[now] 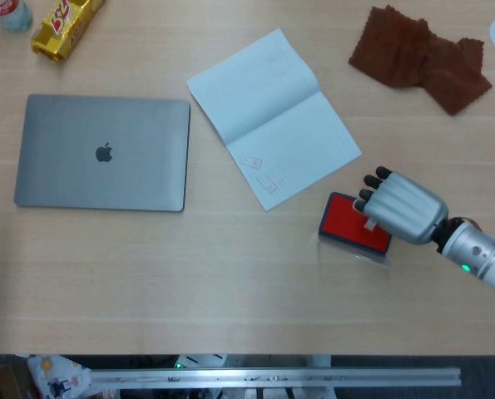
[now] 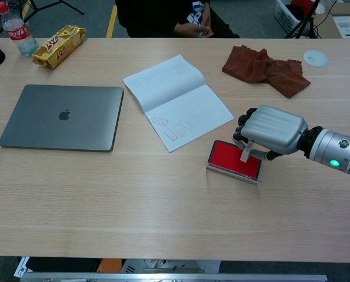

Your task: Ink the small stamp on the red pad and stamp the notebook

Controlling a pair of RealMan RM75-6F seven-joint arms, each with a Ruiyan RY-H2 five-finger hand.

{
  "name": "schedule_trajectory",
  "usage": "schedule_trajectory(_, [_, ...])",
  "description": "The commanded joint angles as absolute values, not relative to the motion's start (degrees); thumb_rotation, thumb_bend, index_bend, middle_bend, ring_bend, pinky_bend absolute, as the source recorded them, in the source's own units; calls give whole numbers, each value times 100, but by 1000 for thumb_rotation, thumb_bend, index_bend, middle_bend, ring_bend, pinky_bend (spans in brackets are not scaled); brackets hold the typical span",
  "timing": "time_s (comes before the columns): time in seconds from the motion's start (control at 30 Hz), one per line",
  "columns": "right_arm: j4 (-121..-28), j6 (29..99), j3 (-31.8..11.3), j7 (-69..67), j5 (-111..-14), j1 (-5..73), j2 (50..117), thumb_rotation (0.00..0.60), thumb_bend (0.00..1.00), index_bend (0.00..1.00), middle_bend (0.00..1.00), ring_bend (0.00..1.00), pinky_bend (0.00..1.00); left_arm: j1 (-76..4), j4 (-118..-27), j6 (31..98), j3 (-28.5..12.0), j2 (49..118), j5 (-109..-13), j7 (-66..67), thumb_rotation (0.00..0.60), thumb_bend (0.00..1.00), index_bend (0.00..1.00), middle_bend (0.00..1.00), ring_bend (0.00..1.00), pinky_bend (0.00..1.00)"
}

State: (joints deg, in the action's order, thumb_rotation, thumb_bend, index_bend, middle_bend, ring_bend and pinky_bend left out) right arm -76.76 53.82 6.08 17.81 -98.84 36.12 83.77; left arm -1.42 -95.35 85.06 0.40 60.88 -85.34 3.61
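Inking is where I judge the job to stand: my right hand [image 2: 270,130] has its fingers wrapped around the small stamp [image 2: 246,151], a slim pale stick tilted a little, and in the chest view its lower end meets the red face of the red pad [image 2: 232,158] toward the pad's right side. In the head view the hand covers most of the stamp, so I cannot tell from there how firmly the tip presses. The pad sits open in a dark tray with a clear edge along its front, just beside the lower right corner of the notebook [image 2: 177,100] but apart from it. The notebook lies open and skewed on the table [image 2: 163,205], ruled pages up, with a few faint rectangular marks near its bottom corner; whether any counts as this task's imprint I cannot say. So to my eye loading the ink is in hand, and carrying the stamp across to the page and pressing it down is what remains. My left hand appears in neither camera.
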Motion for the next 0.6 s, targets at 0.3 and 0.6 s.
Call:
schedule_trajectory(0.3, [-7568, 5398, 670, 1800, -9905, 3612, 8469, 600, 432, 751, 557, 328, 346, -124, -9484, 8515, 41, 6094, -8531, 307, 600, 268, 266, 247, 266, 256])
schedule_trajectory(0.6, [-7531, 5371, 703, 1796, -9850, 3597, 8488, 600, 432, 751, 557, 329, 346, -120, -9464, 8510, 42, 6099, -8534, 296, 600, 269, 265, 246, 266, 256])
